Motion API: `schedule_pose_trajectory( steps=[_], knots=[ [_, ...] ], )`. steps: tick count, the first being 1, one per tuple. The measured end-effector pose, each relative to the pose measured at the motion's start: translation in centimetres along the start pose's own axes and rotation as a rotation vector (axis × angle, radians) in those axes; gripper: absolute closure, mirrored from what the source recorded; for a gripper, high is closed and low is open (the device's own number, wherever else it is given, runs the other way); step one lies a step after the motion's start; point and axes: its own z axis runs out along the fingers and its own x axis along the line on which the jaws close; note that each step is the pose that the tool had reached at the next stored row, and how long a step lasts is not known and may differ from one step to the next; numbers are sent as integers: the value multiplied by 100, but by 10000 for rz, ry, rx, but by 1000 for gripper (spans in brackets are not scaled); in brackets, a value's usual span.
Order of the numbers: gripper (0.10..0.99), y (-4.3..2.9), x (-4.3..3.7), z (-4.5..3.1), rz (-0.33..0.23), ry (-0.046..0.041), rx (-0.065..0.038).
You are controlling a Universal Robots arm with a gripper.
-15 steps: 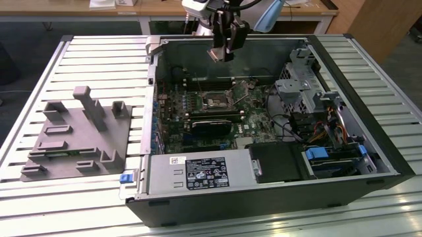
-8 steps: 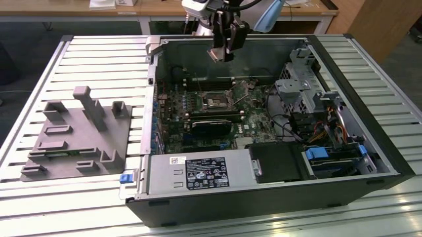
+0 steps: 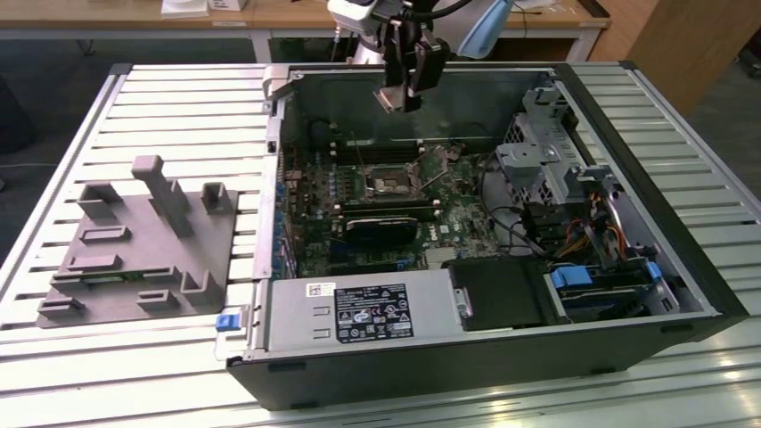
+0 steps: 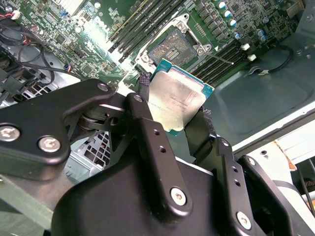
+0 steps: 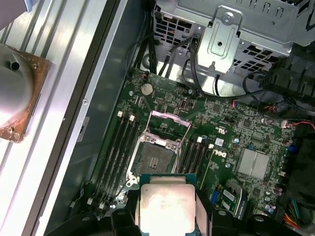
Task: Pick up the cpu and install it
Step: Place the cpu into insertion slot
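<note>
Nearest in the exterior view, a silver boxy power supply (image 3: 339,312) with a label sits in the near edge of an open black computer case (image 3: 476,374), which lies on its side on a pale slatted metal table (image 3: 178,98). At the exterior view's left, well apart from the case, stands a grey plastic fixture block (image 3: 137,245) with upright posts. Farther in, the green motherboard (image 3: 446,209) covers the case floor, with the black square socket (image 3: 389,183) and its metal frame near the middle; the contact field shows uncovered in both wrist views (image 4: 172,46) (image 5: 156,157). Farthest, the black two-fingered gripper (image 3: 405,94) hangs above the case's far wall. Its fingers (image 4: 142,113) are clamped on opposite edges of the cpu (image 4: 177,101), a flat square chip with a shiny silver top and pale rim, held in the air clear of the socket (image 5: 166,206).
</note>
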Motion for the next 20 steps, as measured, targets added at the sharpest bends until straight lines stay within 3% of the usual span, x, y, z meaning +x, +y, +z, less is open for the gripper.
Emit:
schedule_pose_trajectory(
  steps=[20],
  knots=[
    [549,-1,0,14,111,-7,1]
  ],
)
